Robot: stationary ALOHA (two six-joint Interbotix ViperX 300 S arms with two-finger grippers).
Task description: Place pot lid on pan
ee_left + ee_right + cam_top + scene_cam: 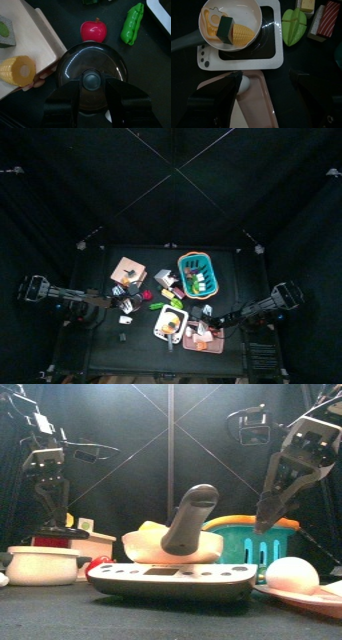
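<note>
The pot lid (90,62), a round shiny dome with a grey knob, lies right under my left gripper (91,92). The jaws are closed on the knob, one on each side of it. In the front view this gripper (55,532) hangs low over a white pot (43,566) at the left. The pan (231,22), cream with a grey handle (189,519), sits on a white-and-black stove (264,55) and holds yellow and green food. Hovering open above a pink plate (258,107) beside the stove, my right gripper (264,82) holds nothing.
A red apple (94,30) and a green pea pod (132,22) lie beyond the lid. Beside it is a wooden board (30,47) carrying a corn piece (17,70). A teal basket (198,273) stands behind the stove. An egg (291,574) rests on the pink plate.
</note>
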